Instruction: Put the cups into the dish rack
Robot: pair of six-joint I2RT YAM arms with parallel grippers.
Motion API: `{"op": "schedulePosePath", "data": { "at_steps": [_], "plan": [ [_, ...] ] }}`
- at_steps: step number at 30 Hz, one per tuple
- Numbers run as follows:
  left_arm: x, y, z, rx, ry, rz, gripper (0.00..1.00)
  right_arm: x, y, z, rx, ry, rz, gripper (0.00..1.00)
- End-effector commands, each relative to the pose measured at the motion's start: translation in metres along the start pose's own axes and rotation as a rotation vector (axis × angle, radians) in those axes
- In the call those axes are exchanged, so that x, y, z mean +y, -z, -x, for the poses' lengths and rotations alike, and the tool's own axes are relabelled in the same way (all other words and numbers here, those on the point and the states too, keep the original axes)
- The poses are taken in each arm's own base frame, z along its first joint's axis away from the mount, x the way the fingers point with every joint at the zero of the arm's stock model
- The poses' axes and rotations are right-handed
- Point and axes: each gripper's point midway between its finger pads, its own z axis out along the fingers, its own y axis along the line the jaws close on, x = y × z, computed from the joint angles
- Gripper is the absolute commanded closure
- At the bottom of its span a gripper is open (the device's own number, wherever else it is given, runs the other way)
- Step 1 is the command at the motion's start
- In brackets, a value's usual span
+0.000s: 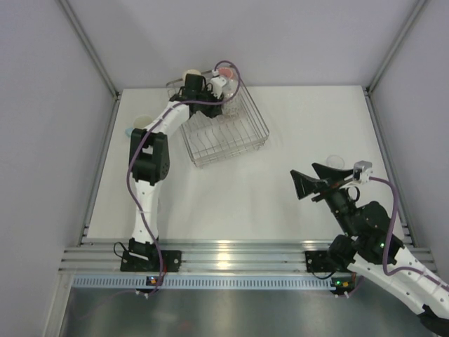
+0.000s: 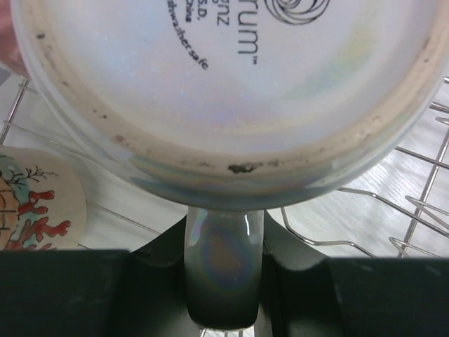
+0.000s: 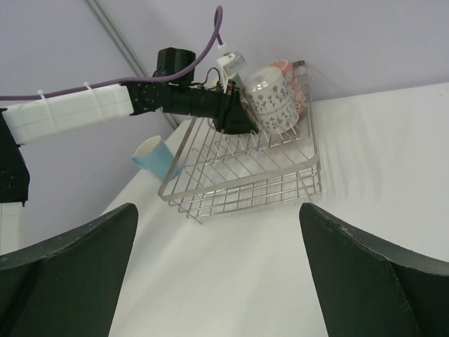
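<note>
- Hanging over the far corner of the dish rack [image 3: 245, 193], the pale mug [image 2: 231, 91] was seen pinched by its handle [image 2: 224, 274] alone in the left gripper [image 3: 237, 116], the jaws narrowed onto that glossy loop and the base turned toward the wrist camera
- Whether the mug was already resting on the wires could not be told; if it were let go from above, a bounce or a roll off the upright tines [image 3: 231, 151] could be expected
- A swing about the handle was judged the main danger: so little of the mug was clamped, and the glaze looked slick, so a slip could be caused by any quick wrist move
- A pink cup [image 3: 284, 67] was seen just behind the mug and a coral-patterned cup [image 2: 35, 203] just beside it; either could be knocked by a careless lowering
- The rack, thin wire and likely light, could be shoved across the table [image 1: 245, 203] if the mug were pressed against its wall
- A light blue cup [image 3: 153, 156] was seen outside the rack, beside the left arm [image 1: 151, 158]; it could be toppled by that arm on a retreat
- The right gripper [image 1: 317, 179] was held wide open and empty, well apart from the rack, so no trouble was expected there
</note>
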Motion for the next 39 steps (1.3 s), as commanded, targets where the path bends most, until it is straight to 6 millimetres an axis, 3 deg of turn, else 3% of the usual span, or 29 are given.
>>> {"op": "schedulePosePath", "data": {
  "at_steps": [1,6,12,19,27,39],
  "plan": [
    [0.01,0.018,0.061,-0.217,-0.127,-0.041,1.0,0.001,-0.002,0.008,-0.035,-0.001,0.001,0.01],
    [0.015,0.024,0.056,-0.24,-0.114,-0.099,1.0,0.0,-0.001,0.008,-0.03,0.002,-0.006,0.01],
    [0.023,0.025,0.039,-0.195,-0.141,-0.059,1.0,-0.001,-0.003,0.005,-0.021,0.008,-0.011,0.01],
    [0.025,0.026,0.035,-0.183,-0.166,-0.042,1.0,0.0,-0.006,-0.001,-0.009,-0.001,-0.009,0.01],
    [0.024,0.023,0.031,-0.177,-0.145,-0.051,0.83,0.001,-0.009,-0.005,0.002,-0.006,-0.007,0.01],
    [0.02,0.028,0.032,-0.174,-0.147,-0.049,0.68,0.0,-0.007,-0.005,0.001,-0.011,-0.011,0.01]
  ]
}}
